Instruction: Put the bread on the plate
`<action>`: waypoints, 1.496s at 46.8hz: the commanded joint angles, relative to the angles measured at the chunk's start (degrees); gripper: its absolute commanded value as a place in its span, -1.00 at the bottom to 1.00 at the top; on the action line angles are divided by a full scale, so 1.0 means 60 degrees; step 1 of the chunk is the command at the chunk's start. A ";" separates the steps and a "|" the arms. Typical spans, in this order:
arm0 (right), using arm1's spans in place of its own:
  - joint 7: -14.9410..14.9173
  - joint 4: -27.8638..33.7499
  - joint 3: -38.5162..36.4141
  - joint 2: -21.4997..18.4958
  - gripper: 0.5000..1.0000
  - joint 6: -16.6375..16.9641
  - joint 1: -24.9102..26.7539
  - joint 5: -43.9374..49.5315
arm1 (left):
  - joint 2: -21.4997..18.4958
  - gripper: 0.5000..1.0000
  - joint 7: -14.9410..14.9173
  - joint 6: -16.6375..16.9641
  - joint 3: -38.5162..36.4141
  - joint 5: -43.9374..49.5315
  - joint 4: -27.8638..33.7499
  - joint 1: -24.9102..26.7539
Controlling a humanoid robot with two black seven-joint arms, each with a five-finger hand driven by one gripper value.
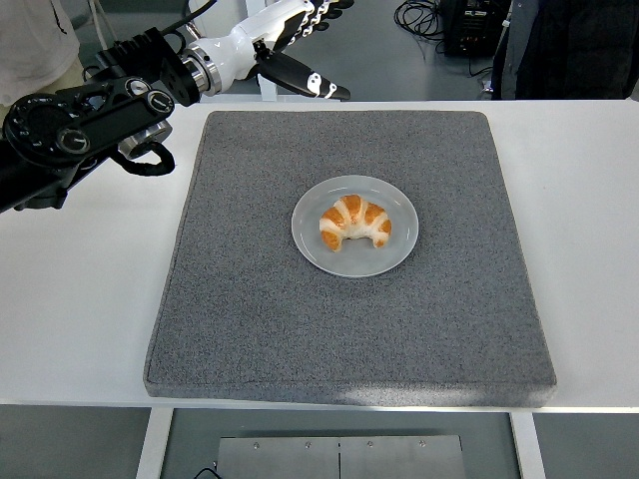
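A golden croissant point(355, 224) lies on a round grey plate point(399, 249) in the middle of a dark grey mat point(250, 299). My left hand point(305, 45) is raised high at the top of the view, beyond the mat's far edge and well away from the plate. Its white fingers point(319, 15) are spread, the black thumb sticks out to the right, and it holds nothing. The black left arm point(80, 120) runs in from the upper left. My right arm does not show.
The mat lies on a white table point(589, 249). A person's light clothing point(40, 40) shows at the top left corner. Cables and dark equipment point(449, 20) sit on the floor behind the table.
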State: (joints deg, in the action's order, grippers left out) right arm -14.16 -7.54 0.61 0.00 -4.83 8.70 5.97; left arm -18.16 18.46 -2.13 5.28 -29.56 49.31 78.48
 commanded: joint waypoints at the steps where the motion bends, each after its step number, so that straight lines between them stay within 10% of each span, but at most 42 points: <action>1: 0.0001 0.0012 0.0000 0.0000 1.00 0.0000 0.0001 0.0001 | -0.0210 0.97 -0.0001 -0.0054 0.0364 0.0458 -0.0060 -0.0102; 37: 0.0001 0.0012 0.0000 0.0000 1.00 0.0000 0.0001 0.0001 | 0.1327 0.97 -0.0074 -0.0875 0.4407 0.3432 -0.2506 -0.2445; 70: 0.0001 -0.0002 0.0000 0.0000 1.00 0.0000 0.0000 0.0001 | 0.2968 0.96 -0.0089 -0.2017 0.5360 0.5190 -0.5040 -0.2870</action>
State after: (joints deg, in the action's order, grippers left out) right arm -14.16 -7.52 0.60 0.00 -4.83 8.70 5.97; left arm -0.52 17.93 -13.87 36.96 0.92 19.13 61.79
